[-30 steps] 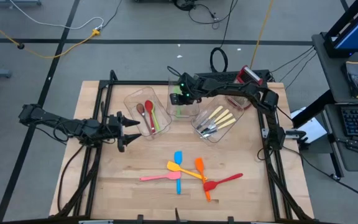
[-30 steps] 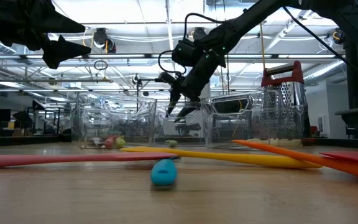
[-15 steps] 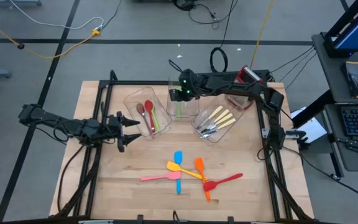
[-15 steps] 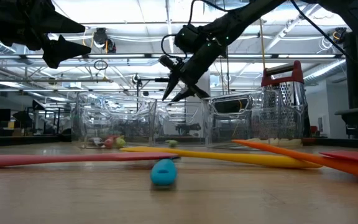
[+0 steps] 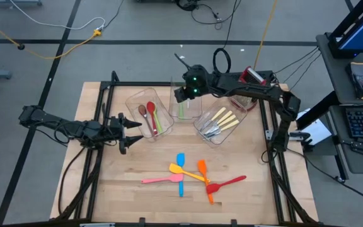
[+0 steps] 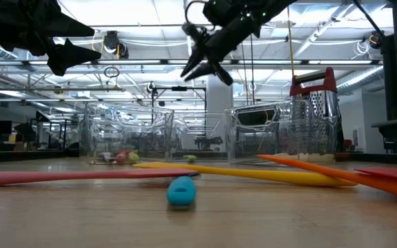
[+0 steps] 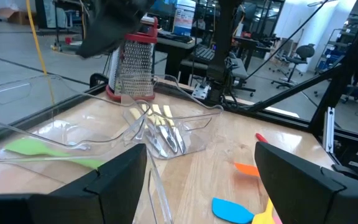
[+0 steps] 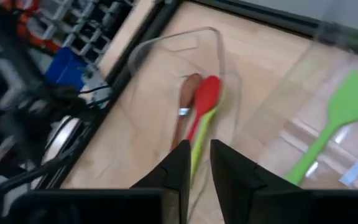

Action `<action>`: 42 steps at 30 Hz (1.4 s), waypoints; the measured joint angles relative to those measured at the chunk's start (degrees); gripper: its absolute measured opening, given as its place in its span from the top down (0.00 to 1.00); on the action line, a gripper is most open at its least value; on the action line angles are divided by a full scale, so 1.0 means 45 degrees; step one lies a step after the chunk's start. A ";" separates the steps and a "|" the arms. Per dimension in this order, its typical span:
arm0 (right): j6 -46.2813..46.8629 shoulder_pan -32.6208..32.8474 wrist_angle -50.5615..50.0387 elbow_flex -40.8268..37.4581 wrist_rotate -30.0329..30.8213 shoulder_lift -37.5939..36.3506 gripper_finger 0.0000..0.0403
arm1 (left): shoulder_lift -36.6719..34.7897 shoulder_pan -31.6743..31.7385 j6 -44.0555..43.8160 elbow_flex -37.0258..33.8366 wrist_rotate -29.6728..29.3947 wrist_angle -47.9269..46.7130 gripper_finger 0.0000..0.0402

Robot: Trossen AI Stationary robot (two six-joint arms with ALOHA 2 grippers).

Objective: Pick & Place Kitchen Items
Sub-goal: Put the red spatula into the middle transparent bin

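Right gripper (image 6: 205, 60) sits high above the far bins, fingers nearly pressed together and empty, left gripper (image 5: 126, 132) spread wide at left, spatulas (image 5: 191, 176) overlapping on the near table, so grabbing one likely drags its neighbours.

Both arms are matt black, built of slim jointed segments with dark cables trailing along them. The right arm's end effector (image 5: 180, 61) carries a small glowing green light on its wrist housing, and its fingers taper to points. The left end effector (image 5: 133, 133) has similar pointed black fingers, seemingly smooth-faced.
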 joint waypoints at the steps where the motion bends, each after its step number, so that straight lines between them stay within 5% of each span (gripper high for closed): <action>1: -0.0136 0.0081 -0.0005 0.0000 -0.0125 -0.0152 0.87 | 0.0000 0.0005 -0.0007 0.0000 0.0000 0.0000 0.24; 12: -0.1713 0.1456 -0.1767 0.0004 -0.0066 -0.2084 0.96 | -0.0004 0.0000 -0.0122 0.0000 0.0000 0.0004 0.24; 26: -0.4070 0.4778 -0.5196 0.0005 0.0483 -0.4101 1.00 | -0.0002 0.0000 -0.2757 0.0000 0.0468 0.0010 0.24; 42: -0.3766 0.8108 -0.9122 -0.0005 0.0528 -0.4683 1.00 | -0.0005 0.0000 -0.2953 0.0000 0.0495 0.0001 0.24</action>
